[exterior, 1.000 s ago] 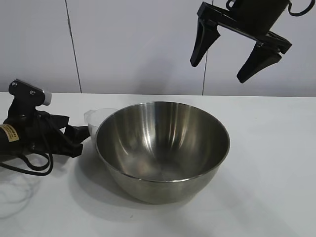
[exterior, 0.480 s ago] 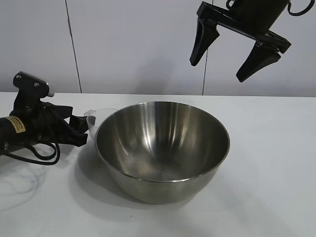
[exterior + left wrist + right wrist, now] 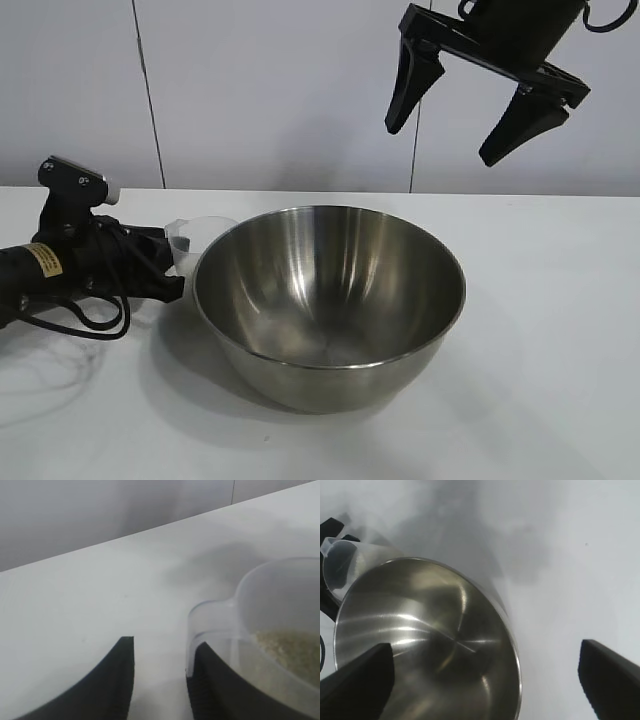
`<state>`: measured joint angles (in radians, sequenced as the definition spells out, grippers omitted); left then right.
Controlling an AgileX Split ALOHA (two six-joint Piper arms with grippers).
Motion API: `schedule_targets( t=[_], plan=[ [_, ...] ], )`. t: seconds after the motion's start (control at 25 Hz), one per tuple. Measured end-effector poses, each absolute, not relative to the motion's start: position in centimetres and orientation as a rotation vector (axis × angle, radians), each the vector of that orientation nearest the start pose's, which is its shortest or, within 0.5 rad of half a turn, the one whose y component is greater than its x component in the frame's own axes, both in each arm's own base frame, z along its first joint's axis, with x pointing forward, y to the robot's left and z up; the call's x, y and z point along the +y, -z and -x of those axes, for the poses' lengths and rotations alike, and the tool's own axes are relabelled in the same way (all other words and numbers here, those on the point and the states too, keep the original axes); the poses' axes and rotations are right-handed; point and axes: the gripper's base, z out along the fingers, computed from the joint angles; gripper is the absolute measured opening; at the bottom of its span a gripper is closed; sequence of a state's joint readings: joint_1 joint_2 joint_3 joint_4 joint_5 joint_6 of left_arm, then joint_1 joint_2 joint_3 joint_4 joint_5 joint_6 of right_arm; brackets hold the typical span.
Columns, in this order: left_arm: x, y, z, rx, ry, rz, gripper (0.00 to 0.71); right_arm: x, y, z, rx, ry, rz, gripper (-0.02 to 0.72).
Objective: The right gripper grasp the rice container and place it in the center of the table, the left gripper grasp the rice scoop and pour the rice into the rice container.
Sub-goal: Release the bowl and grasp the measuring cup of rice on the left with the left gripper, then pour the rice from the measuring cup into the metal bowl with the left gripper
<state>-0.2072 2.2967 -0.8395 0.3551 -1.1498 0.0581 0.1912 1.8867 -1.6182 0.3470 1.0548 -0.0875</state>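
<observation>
The wide, plain white table (image 3: pixel 560 330) carries everything in view. At its middle stands the rice container (image 3: pixel 330 300) — a large, deep, shiny stainless-steel mixing bowl, upright, with no rice visible on the inner wall and floor that show. High above the bowl's far right side hangs the right gripper (image 3: pixel 470 115), a black claw with two long tapered fingers spread wide apart and holding nothing; its wrist view looks straight down into the bowl between those fingers. Low on the table at the bowl's left lies the left gripper (image 3: pixel 165 268), a black claw on an arm with a looped black cable and a small yellow label (image 3: pixel 44 258) whose print is too small to read. Its fingers stand parted, one of them beside the short handle of the rice scoop (image 3: pixel 260 645), a small translucent clear plastic measuring cup sitting just beside the bowl's left rim — whether that finger touches the handle cannot be told. Inside the scoop lies the rice (image 3: pixel 292 652), a pale off-white heap of small grains.
</observation>
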Motion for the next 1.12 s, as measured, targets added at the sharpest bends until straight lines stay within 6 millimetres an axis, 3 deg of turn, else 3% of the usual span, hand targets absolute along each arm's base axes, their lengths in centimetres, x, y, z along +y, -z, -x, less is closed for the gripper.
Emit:
schedule_targets(
  t=[0.2,0.6,0.96,1.12],
  plan=[
    [-10.2,-6.7,-36.2,1.672,0.274,-0.588,0.01,10.3,-27.4,-39.3,2.779,-0.477,0.223,0.694],
    [-9.6,-15.4,-37.6,1.603,0.14,-0.721,0.006,10.3,-27.4,-39.4,2.777,-0.471,0.223,0.694],
    [-9.8,-20.9,-37.0,1.556,0.058,-0.8,0.006,10.3,-27.4,-39.4,2.773,-0.47,0.222,0.694],
    [-11.6,-22.5,-35.9,1.56,0.026,-0.89,0.006,10.3,-27.4,-39.4,2.773,-0.469,0.225,0.694]
  ],
)
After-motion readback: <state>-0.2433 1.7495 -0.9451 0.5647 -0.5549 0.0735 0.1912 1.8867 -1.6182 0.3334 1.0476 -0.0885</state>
